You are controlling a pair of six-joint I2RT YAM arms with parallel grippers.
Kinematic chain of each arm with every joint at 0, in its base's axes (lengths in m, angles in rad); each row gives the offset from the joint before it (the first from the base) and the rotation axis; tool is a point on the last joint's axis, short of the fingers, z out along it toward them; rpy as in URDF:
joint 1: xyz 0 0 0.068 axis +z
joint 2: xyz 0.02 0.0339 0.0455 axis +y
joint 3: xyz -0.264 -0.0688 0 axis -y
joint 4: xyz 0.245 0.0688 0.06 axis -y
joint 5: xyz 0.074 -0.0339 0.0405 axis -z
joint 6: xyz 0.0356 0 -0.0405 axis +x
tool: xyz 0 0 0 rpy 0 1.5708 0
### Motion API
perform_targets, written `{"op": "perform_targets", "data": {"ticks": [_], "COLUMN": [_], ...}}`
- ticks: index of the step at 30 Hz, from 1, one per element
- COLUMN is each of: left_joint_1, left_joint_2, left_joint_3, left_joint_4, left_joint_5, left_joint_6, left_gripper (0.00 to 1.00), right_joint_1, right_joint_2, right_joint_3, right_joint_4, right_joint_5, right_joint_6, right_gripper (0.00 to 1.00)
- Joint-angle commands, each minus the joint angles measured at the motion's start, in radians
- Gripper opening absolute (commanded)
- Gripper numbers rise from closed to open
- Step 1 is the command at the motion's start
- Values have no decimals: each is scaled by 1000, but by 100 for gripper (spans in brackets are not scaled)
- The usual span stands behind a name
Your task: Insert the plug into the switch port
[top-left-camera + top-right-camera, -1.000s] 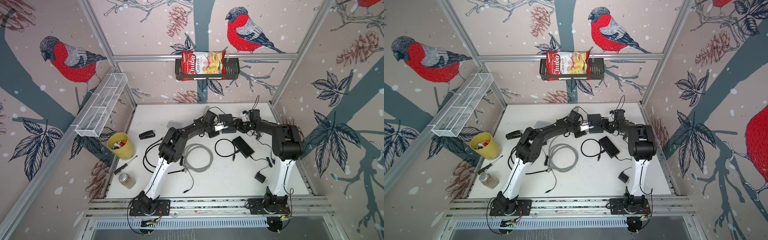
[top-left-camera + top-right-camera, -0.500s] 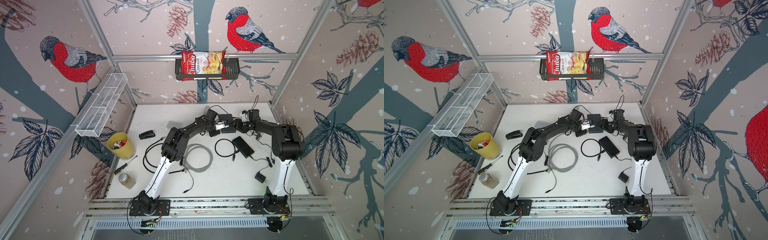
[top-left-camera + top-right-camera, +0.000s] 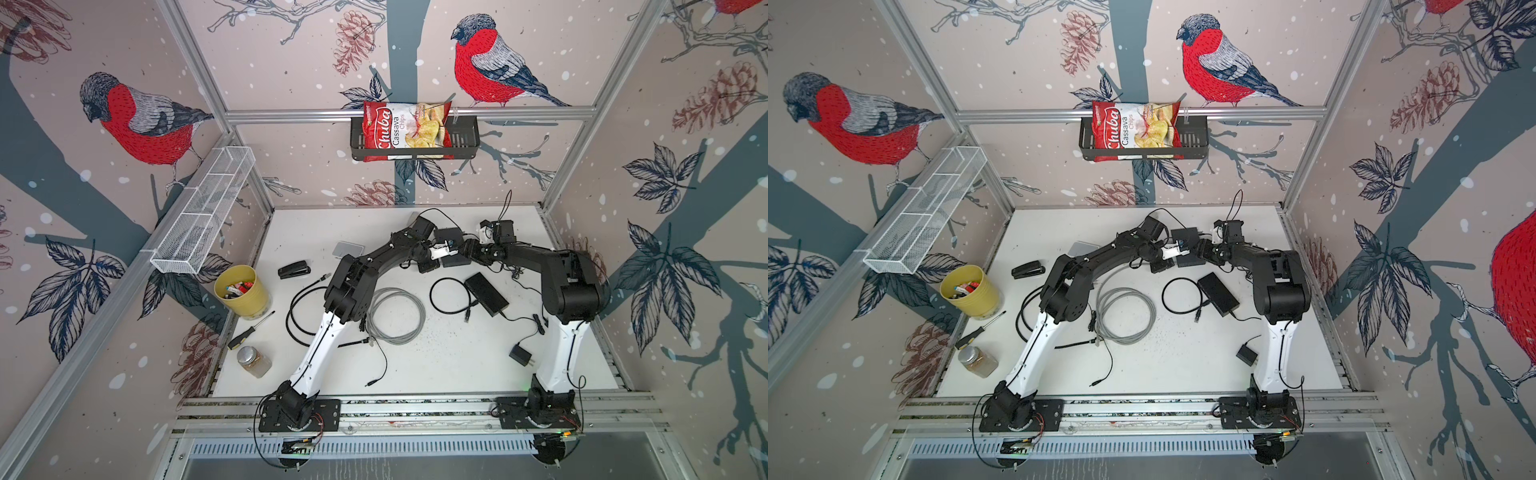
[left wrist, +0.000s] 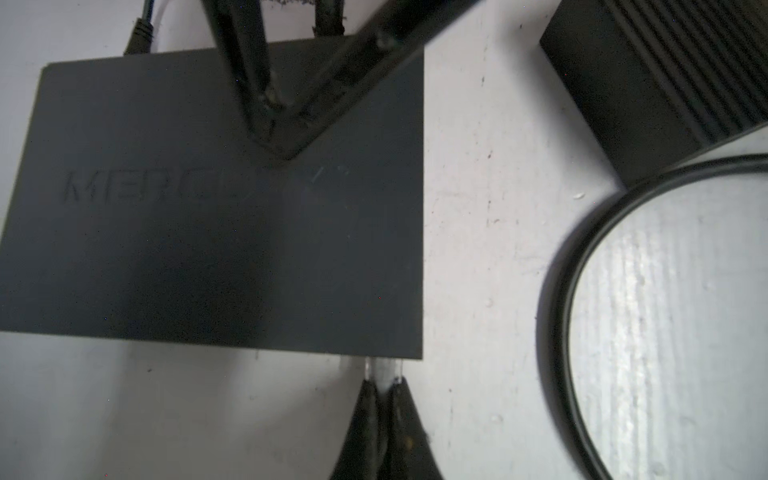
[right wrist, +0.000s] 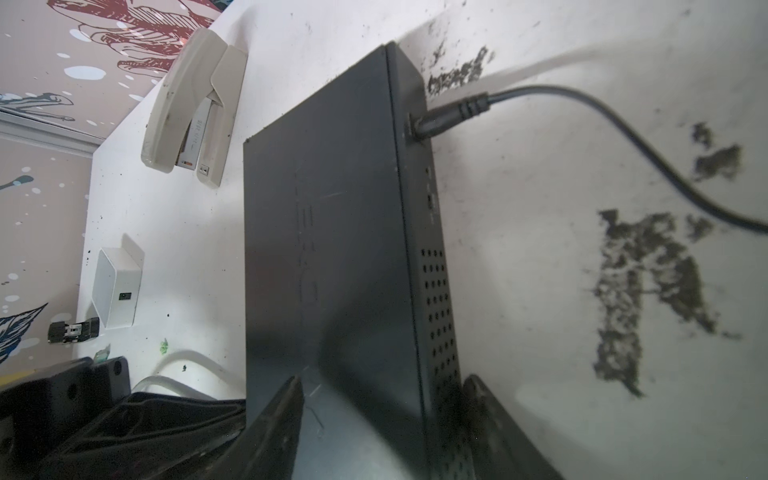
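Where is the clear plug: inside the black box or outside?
Cannot tell: the plug, in the left gripper, meets the switch at its edge; the port is hidden.

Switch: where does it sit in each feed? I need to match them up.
Top view: switch at the back centre of the table.
Top view: same spot.
Left wrist: fills the frame's left and centre; the plug sits at its edge.
Right wrist: runs up the frame's middle.
Shared landmark: the black cable plugged into it, in both wrist views.
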Motion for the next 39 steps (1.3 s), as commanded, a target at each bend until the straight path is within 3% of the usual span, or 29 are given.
{"op": "perform_targets", "data": {"ticks": [1,7,20,27,32,39], "left_joint_1": [-12,-27,-28,-28,-13,8], "left_joint_2": [23,58,67,62,-22,-83], "left_joint_3": [48,88,106,88,-66,-141], "left_joint_4": [115,139,242,223,207,164], "left_joint_5": [98,74,90,82,41,-29], "left_joint_6": [-7,-45,-101,-95,-58,-24], "left_gripper": [0,0,0,0,9,35], "right_joint_1": [26,49,100,65,-6,-60], "right_joint_2": [15,-14,-14,-24,-22,-1], "right_joint_3": [-45,-92,-85,-67,-21,103], "right_joint_4": [-243,-164,-152,-170,-194,-257], "right_joint_5": [-70,-110,-130,-99,-42,65], "right_joint_6": [66,148,173,175,163,123], "right_gripper": [60,57,55,57,63,76]}}
